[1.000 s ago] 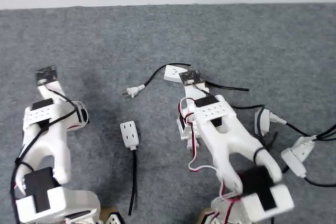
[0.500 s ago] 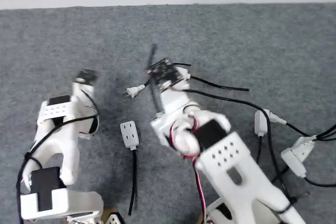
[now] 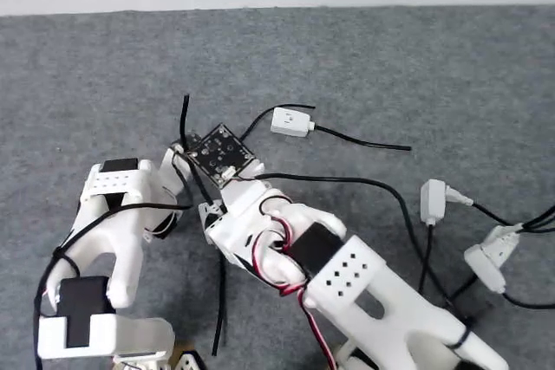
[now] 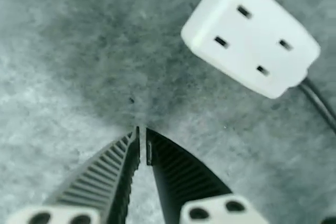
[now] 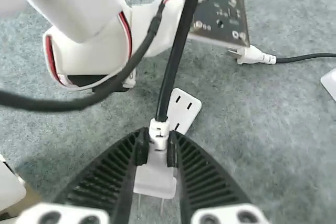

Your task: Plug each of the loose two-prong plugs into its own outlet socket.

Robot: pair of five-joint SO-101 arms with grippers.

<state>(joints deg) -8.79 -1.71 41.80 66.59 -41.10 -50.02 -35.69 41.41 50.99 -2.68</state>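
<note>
I read the left gripper [image 4: 140, 136] with fingertips pressed together; the right gripper [image 5: 156, 135] clamps a plug [image 5: 154, 179] between its fingers.

left gripper [image 4: 142, 136]: ribbed black jaws nearly together, just a hairline gap at the tips. Tips sit close over grey carpet [image 4: 63, 61]. White outlet socket [image 4: 251, 35] lies flat on the carpet ahead of the tips and off their line, not touching them. Four slots face up, in two pairs. Black cord [image 4: 318, 102] leaves one end of the block.
</note>
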